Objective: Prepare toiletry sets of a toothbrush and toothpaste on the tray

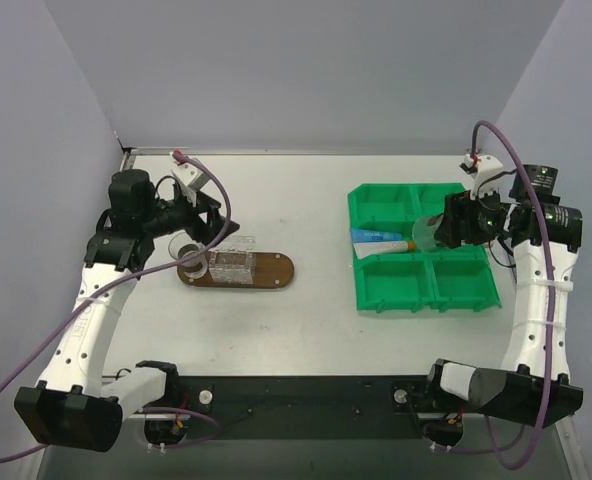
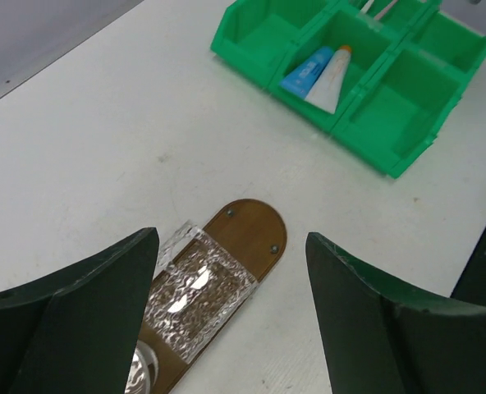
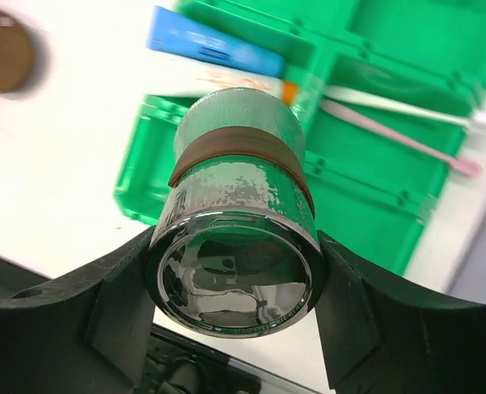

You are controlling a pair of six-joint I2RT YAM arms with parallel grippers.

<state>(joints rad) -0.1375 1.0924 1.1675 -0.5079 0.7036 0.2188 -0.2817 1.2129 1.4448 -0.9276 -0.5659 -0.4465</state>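
The dark brown oval tray point(image 1: 273, 271) point(image 2: 249, 223) lies left of centre and carries a clear textured box point(image 1: 231, 265) point(image 2: 200, 287) and a small clear cup point(image 1: 189, 253). My left gripper point(image 1: 192, 240) point(image 2: 231, 320) is open high above the table, with nothing between its fingers. The blue-and-white toothpaste point(image 1: 380, 238) point(image 2: 318, 74) point(image 3: 208, 49) lies in the green bin point(image 1: 446, 288). Pink and white toothbrushes point(image 3: 401, 133) rest in a neighbouring compartment. Above the bin, my right gripper point(image 1: 431, 233) point(image 3: 235, 283) is shut on a clear cup with a brown band point(image 3: 239, 205).
The green sectioned bin point(image 2: 391, 144) point(image 3: 374, 226) stands on the right half of the white table, with several open compartments. Grey walls close in the back and both sides. Purple cables loop off both arms.
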